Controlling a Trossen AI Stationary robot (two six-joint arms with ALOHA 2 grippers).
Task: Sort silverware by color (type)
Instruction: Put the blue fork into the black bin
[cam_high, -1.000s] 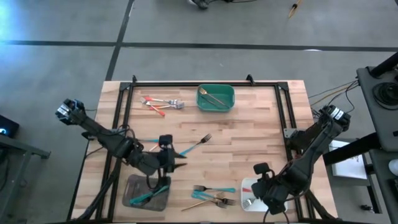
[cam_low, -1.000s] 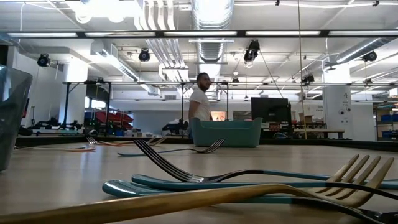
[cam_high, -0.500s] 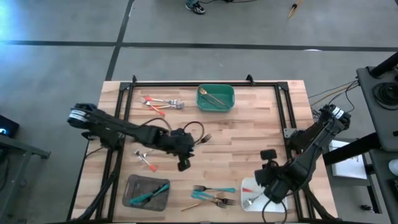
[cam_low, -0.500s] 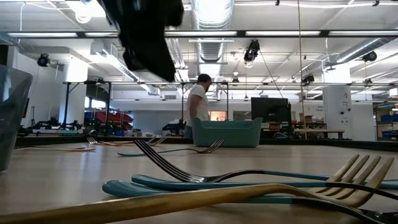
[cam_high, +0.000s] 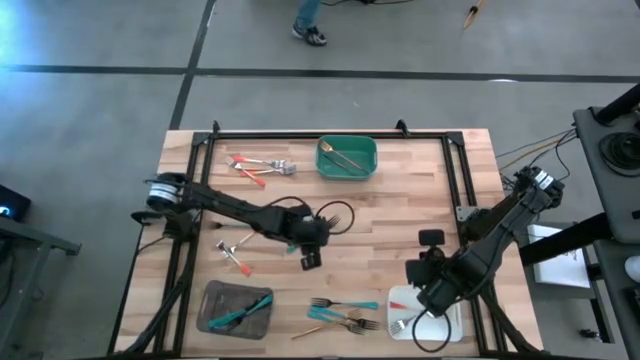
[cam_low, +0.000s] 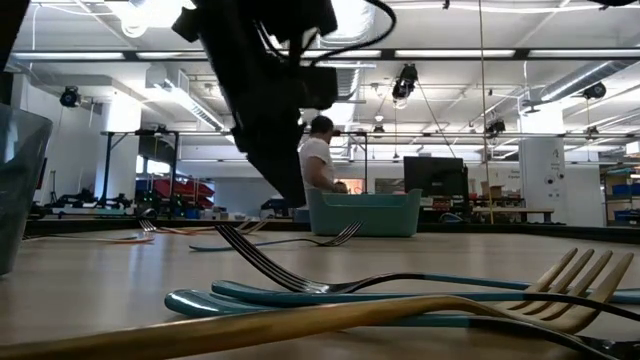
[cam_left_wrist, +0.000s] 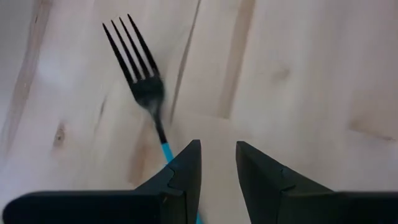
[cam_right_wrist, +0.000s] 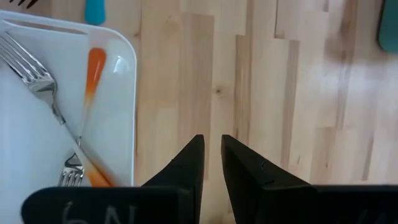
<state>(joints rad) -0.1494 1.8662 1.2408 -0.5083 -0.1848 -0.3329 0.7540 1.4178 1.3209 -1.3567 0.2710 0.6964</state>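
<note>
The bin is sitting at the desk's far edge. Left of the bin, 1 cluster of forks is lying. Well in front of the bin, 1 loose pile is lying between 2 trays.

A dark-tined fork with a seemingly teal handle lies beside the left gripper, fingers slightly parted.

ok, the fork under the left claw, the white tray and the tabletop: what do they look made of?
Fork: dark metal-looking head, slightly glossy; the teal handle looks like plastic or coated, can't tell which. White tray: smooth, glossy with soft rounded rim, probably plastic, possibly ceramic. Tabletop: light wood planks, visible grain and knots, matte butcher-block look.
</note>
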